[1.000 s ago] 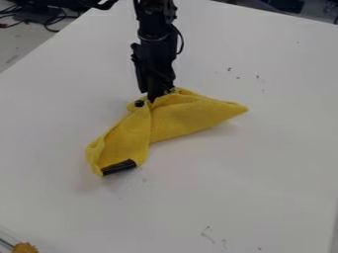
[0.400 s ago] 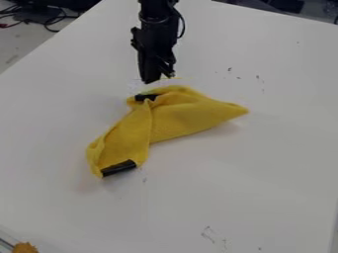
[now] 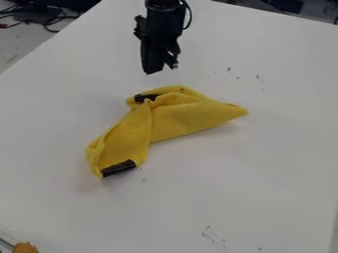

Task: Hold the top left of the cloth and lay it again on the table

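My gripper (image 3: 162,69) hangs near the top of the camera view, above and behind the cloth, apart from it and with nothing held; its two fingers stand apart. The yellow cloth (image 3: 185,114) lies bunched and folded on the white table (image 3: 264,183). One part of it stretches down to the lower left, another comes to a point at the right. A black strip (image 3: 119,168) marks its lower left end, and a second black strip (image 3: 147,97) is at its upper left corner, just below the gripper.
At the bottom left corner is an orange-brown, rough-edged object (image 3: 25,247) beside a thin rod. Black and red cables (image 3: 49,19) lie beyond the table's edge at the upper left. Small dark marks dot the tabletop.
The gripper has let go of the cloth's top and moved up and away from it. More of the upper black strip shows, while the cloth has stayed almost the same.
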You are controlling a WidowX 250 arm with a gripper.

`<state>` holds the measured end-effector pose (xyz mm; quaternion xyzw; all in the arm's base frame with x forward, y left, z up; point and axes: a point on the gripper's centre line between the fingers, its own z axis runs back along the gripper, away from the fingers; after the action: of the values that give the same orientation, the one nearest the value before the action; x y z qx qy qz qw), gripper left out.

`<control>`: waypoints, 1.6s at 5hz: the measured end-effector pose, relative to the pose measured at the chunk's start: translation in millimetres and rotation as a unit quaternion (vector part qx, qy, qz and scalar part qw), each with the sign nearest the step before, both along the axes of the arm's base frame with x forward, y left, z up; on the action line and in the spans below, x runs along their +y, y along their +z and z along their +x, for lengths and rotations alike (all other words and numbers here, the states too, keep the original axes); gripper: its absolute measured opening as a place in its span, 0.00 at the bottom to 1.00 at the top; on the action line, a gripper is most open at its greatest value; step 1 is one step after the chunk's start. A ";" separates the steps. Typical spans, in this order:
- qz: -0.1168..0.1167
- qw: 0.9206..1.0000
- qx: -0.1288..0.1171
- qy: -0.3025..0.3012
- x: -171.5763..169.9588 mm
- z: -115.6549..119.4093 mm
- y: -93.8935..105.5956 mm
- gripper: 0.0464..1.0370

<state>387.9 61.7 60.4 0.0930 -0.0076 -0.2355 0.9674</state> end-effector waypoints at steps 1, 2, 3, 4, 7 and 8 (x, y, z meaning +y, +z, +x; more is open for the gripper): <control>0.014 0.999 -0.036 0.018 -5.3 -18.8 7.9 0.16; 0.006 0.998 -0.064 0.017 -6.8 -19.2 8.1 0.41; -0.011 0.997 -0.073 0.020 -3.5 -11.9 5.2 0.72; -0.018 0.997 -0.075 0.019 -4.7 -7.6 -7.2 0.96; -0.058 0.997 -0.050 0.008 -6.1 -2.6 -39.9 0.93; -0.072 0.996 -0.043 0.012 -6.9 -0.9 -46.7 0.66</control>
<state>386.9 54.9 13.7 0.0336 -0.0644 -0.2184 0.9732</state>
